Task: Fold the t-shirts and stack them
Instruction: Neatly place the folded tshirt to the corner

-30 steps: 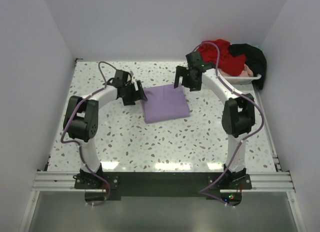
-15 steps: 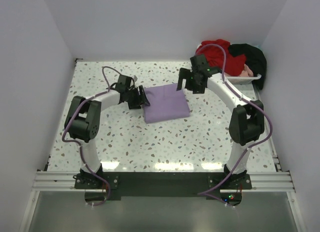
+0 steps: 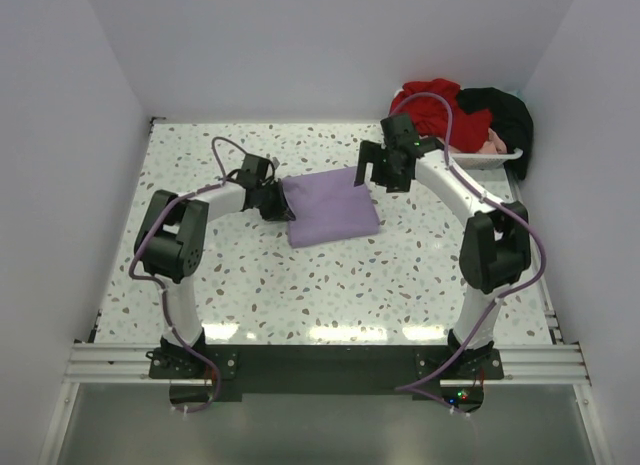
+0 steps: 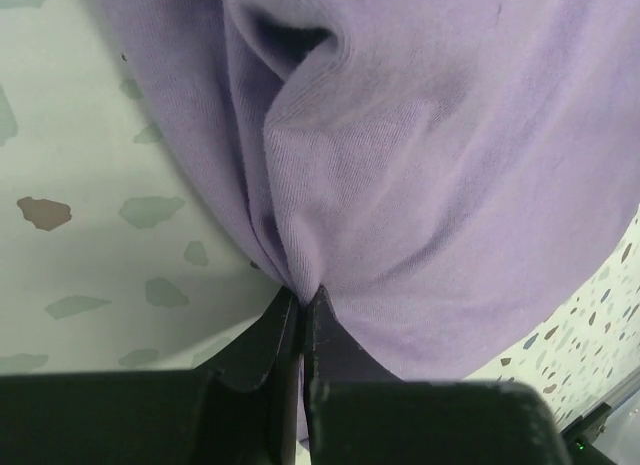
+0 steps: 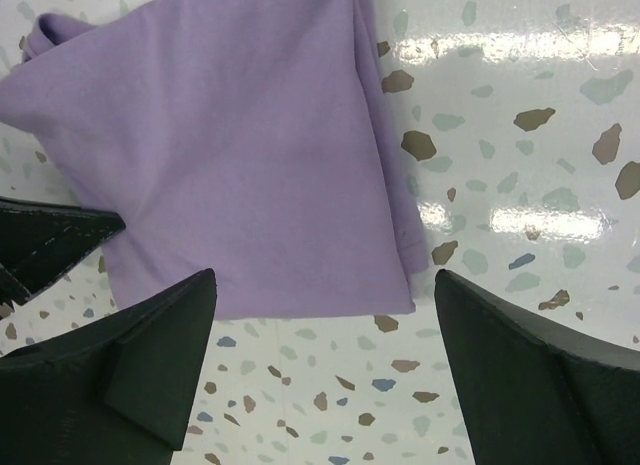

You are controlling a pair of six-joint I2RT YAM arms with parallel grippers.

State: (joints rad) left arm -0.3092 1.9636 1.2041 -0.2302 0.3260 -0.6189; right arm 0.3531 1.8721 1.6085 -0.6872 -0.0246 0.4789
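A folded lavender t-shirt (image 3: 330, 207) lies in the middle of the speckled table. My left gripper (image 3: 283, 200) is at its left edge, low on the table. In the left wrist view the left gripper (image 4: 303, 297) is shut, with a pinched ridge of the lavender t-shirt (image 4: 400, 165) between its fingertips. My right gripper (image 3: 368, 170) hovers over the shirt's far right corner. The right wrist view shows the right gripper (image 5: 322, 285) wide open and empty above the lavender t-shirt (image 5: 230, 155). Red (image 3: 435, 107), black (image 3: 505, 115) and pale pink (image 3: 492, 142) t-shirts lie heaped at the back right.
The heap rests in a white tray (image 3: 480, 160) in the back right corner, against the walls. White walls close the table on three sides. The arm bases and a metal rail (image 3: 320, 363) run along the near edge.
My left gripper moved right to the lavender shirt's left edge and closed on the cloth. The right gripper shifted slightly right and stayed open.
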